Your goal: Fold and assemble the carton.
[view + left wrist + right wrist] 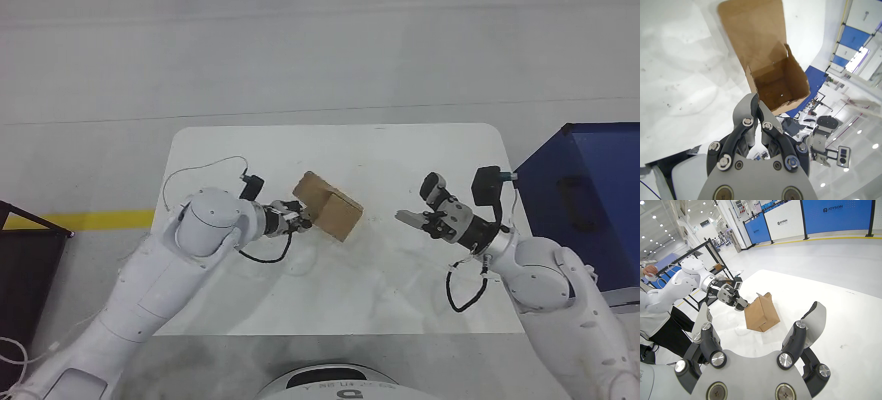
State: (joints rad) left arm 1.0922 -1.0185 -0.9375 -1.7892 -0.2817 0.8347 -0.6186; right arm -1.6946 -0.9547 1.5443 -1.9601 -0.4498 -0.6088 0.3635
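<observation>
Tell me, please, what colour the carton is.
Plain brown cardboard; the carton shows best in the right wrist view, held by the left gripper.

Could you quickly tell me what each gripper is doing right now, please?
Left gripper: closed on the rim of the carton.
Right gripper: open, holding nothing, apart from the carton.

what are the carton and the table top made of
The carton looks like brown corrugated cardboard, matte, with ragged, fluted cut edges. The table has a smooth white top with a soft sheen and grey scuffs, probably laminate or painted board; which one is unclear.
</observation>
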